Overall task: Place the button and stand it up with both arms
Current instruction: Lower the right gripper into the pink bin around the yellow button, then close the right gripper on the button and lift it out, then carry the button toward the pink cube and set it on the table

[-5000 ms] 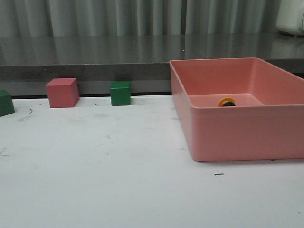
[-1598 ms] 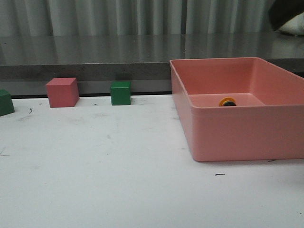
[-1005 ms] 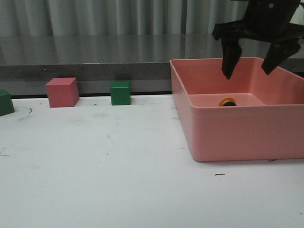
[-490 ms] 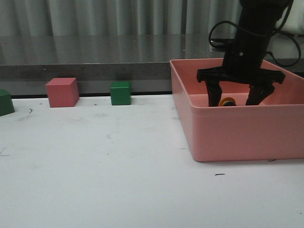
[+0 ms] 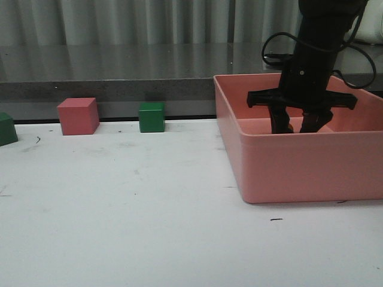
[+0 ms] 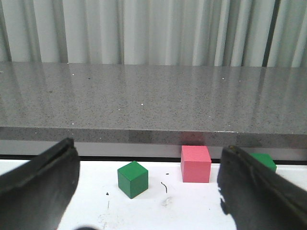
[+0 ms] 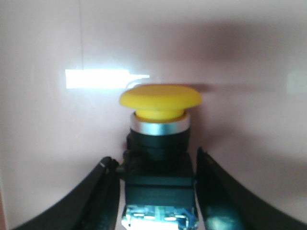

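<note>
One button (image 7: 159,139) inside pink bin (image 5: 287,173), between right gripper (image 5: 295,127) fingers.

The button (image 7: 159,143) had a yellow cap, a silver-white collar, a black body and a bluish base. The bin (image 5: 299,167) around it was salmon pink, inside and outside. The right hand (image 5: 295,125) was black, with dark cables, and the left hand (image 6: 144,191) was black too. The desk (image 5: 119,209) was white with small dark marks. On it stood one pink cube (image 5: 78,116) and green cubes (image 5: 152,117). Behind them, the counter (image 6: 144,100) was speckled grey, and the curtain (image 6: 144,28) was pale grey with vertical folds.
</note>
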Action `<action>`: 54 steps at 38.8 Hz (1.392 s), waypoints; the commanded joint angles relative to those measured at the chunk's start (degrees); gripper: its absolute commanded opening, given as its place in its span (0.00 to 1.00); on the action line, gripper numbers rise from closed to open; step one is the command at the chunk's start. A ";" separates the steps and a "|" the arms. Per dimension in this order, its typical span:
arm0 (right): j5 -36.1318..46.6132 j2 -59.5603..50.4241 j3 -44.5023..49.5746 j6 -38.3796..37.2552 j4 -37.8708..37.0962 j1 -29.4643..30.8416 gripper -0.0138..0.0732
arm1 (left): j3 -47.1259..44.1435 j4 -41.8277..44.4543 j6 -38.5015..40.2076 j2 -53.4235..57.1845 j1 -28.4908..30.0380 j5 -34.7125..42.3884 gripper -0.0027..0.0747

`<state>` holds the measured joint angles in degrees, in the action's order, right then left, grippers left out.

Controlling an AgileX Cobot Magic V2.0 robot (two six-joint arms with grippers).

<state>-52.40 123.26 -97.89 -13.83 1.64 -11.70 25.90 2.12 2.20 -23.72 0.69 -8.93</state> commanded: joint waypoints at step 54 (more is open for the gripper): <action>-5.22 -5.84 -19.37 -0.38 6.98 -34.84 0.44 | 2.01 0.06 0.08 -0.72 0.18 4.13 0.76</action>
<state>-59.03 117.91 -112.49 -14.04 7.48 -45.32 25.90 2.12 2.20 -23.72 0.69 -9.07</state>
